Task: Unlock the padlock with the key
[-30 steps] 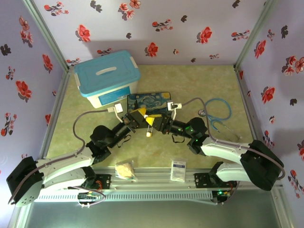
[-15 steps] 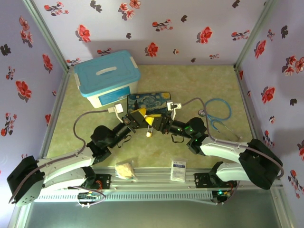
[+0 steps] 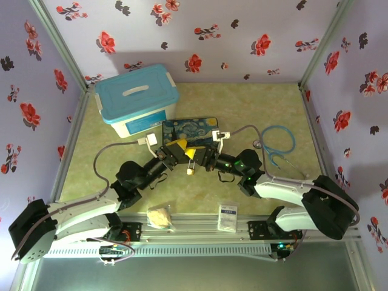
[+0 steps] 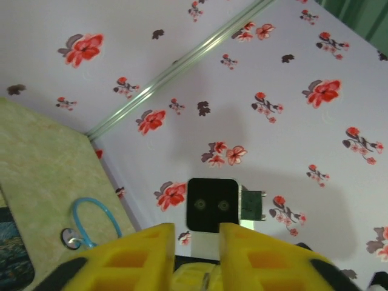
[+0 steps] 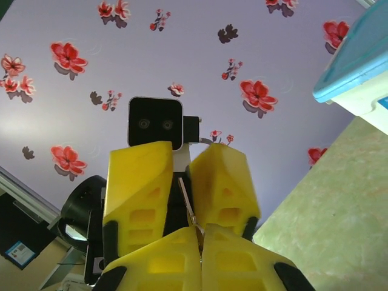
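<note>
You had the yellow-fingered left gripper [image 3: 180, 147] and right gripper [image 3: 195, 154] nose to nose over the pale green table [image 3: 254, 103], just in front of the dark swirl-painted tin box [image 3: 190, 129]. A small padlock hung just beneath them.

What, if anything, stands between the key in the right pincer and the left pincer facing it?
Nothing visible does. In the right wrist view, the right pincer is shut on a thin metal sliver, apparently the key. It points straight into the open gap between the yellow fingers of the left pincer.
</note>
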You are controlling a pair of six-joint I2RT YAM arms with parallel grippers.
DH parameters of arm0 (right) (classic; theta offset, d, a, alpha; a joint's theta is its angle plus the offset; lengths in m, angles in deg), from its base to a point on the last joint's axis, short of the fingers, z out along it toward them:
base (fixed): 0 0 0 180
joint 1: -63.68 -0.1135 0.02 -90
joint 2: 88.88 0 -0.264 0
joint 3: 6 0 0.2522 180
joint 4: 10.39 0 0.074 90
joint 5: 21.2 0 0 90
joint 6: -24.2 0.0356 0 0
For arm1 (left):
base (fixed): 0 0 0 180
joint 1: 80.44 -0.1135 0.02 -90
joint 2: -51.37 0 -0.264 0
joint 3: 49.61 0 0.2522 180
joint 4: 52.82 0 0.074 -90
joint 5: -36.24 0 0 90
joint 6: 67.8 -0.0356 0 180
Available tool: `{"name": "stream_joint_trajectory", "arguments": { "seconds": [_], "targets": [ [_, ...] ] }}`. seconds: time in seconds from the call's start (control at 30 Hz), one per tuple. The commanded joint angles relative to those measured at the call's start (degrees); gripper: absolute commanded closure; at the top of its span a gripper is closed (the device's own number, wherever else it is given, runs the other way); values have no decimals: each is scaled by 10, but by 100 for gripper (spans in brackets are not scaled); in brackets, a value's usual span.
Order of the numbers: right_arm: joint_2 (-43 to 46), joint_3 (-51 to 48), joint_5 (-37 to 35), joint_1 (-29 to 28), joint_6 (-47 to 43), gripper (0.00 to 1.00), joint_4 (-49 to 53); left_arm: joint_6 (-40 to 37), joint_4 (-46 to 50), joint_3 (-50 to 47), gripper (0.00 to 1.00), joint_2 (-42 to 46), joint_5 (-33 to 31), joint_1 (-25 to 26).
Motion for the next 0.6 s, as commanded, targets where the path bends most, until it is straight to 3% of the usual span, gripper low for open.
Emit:
{"name": "stream_joint_trajectory", "arguments": {
  "seconds": [0.0,0.1,0.23,0.37,0.57],
  "targets": [
    [40,-7,-20,5,-40,98,74,-22,67,2,45,42,-37,0],
    [73,-5,-35,6,-75,99,177,-33,162,14,28,79,-71,-2],
    [108,7,-60,10,-119,98,321,-38,390,75,22,99,-118,-9],
    [140,52,-119,13,-199,99,547,-92,547,149,19,42,-98,-11],
    [173,57,-185,43,-223,99,693,-89,533,135,28,-33,-50,-11]
  ]
}}
